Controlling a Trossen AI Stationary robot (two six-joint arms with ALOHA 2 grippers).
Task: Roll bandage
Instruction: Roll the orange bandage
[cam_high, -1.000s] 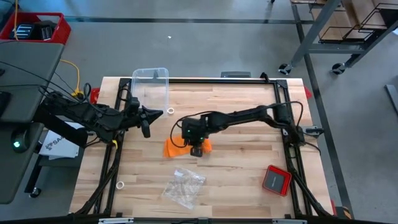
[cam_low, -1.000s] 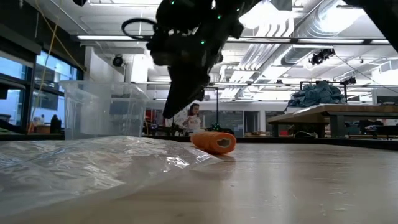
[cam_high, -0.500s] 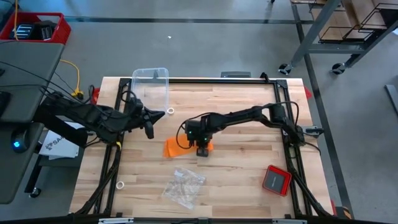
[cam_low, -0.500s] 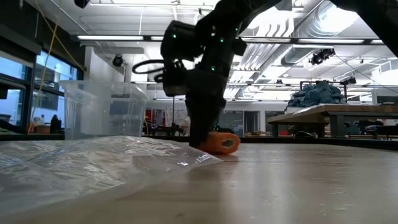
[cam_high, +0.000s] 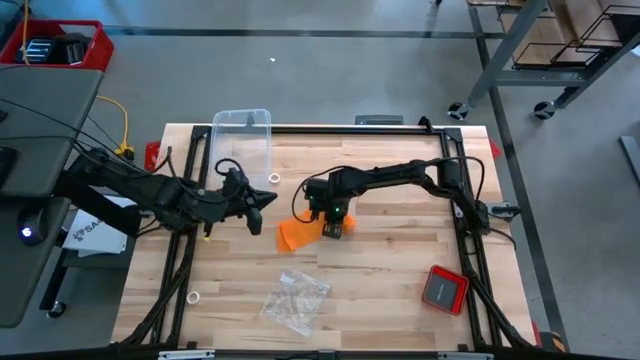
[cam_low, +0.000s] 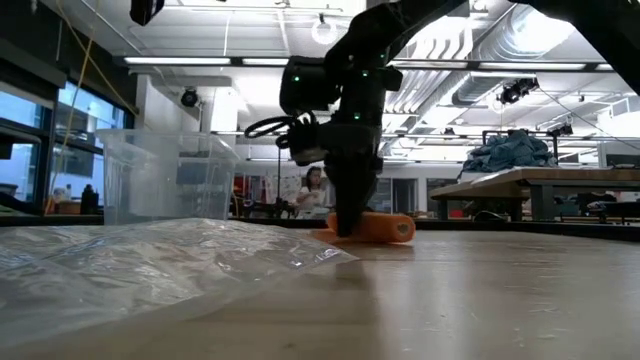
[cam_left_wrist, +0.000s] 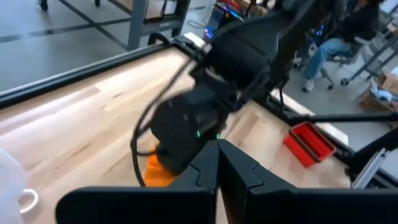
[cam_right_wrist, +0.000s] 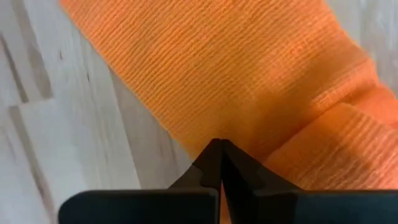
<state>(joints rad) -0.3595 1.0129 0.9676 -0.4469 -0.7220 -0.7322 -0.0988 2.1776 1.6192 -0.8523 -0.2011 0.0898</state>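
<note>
The orange bandage (cam_high: 298, 234) lies mid-table, a flat strip (cam_right_wrist: 217, 68) running into a short roll (cam_low: 385, 228) that rests on its side on the wood. My right gripper (cam_high: 330, 229) stands over the roll's end of the strip, pointing steeply down, shut (cam_right_wrist: 219, 152). My left gripper (cam_high: 266, 197) hovers shut to the left of the bandage, above the table and clear of it; its wrist view looks past its shut fingers (cam_left_wrist: 217, 152) at the right arm and a bit of orange (cam_left_wrist: 155, 171). My right gripper presses its shut fingertips (cam_right_wrist: 214, 163) onto the bandage from above, at the edge where the flat strip meets the roll (cam_right_wrist: 292, 146). In the low view the fingers (cam_low: 345, 215) reach down to the table at the roll's left end. Strip and roll lie on the table.
A clear plastic bin (cam_high: 242, 135) stands at the far left. A crinkled clear bag (cam_high: 295, 300) lies near the front edge, and a small red square device (cam_high: 443, 288) at the near right. A white ring (cam_high: 274, 179) lies by the bin and another (cam_high: 193, 297) at the near left.
My right gripper has moved toward the table's right edge, sunk and tipped more steeply down, and the bandage, roll and strip, has shifted right along the table with it. My left gripper has moved right toward the bandage, slightly lower. Both stayed shut.
</note>
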